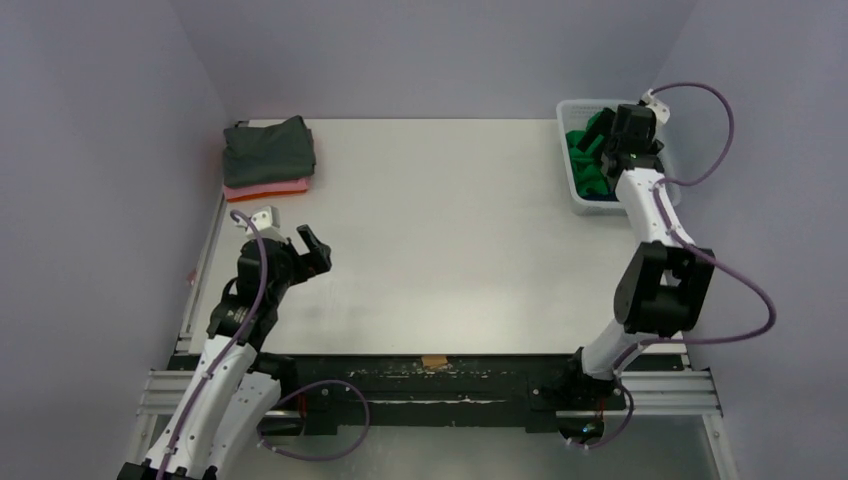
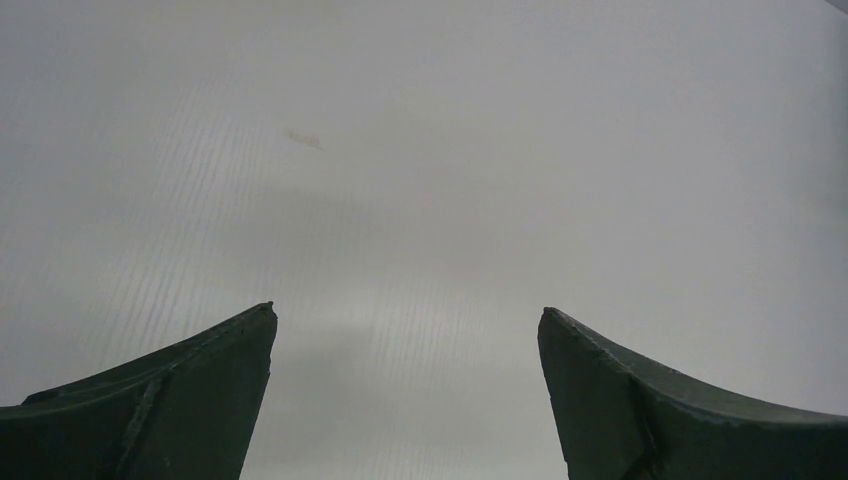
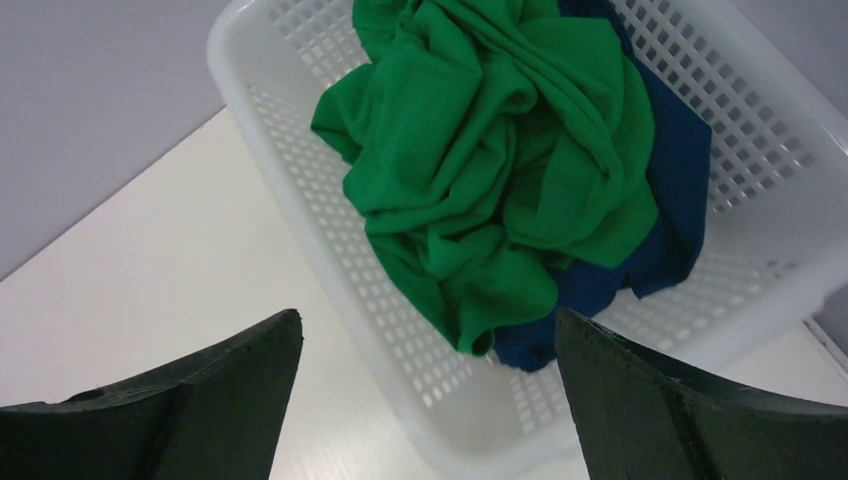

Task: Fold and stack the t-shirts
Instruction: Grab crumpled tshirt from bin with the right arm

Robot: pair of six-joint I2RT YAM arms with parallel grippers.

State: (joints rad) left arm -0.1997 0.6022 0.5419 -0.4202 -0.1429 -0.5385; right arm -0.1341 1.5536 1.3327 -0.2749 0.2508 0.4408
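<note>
Tees (image 3: 480,180) in basket (image 3: 760,130), far R.

green t-shirt (image 3: 480,170) lay crumpled in a heap inside the white basket (image 3: 300,200), on top of a royal blue t-shirt (image 3: 675,190), also unfolded. dark grey t-shirt (image 1: 268,150) sat folded on a pink folded t-shirt (image 1: 266,188) at the far left corner of the table (image 1: 450,230).

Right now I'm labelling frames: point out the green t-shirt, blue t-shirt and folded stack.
green t-shirt (image 3: 480,170), right wrist view, middle of the crumpled cloth.
blue t-shirt (image 3: 675,200), right wrist view, edge beside the green.
folded stack (image 1: 268,150), top view, grey upper shirt.
</note>
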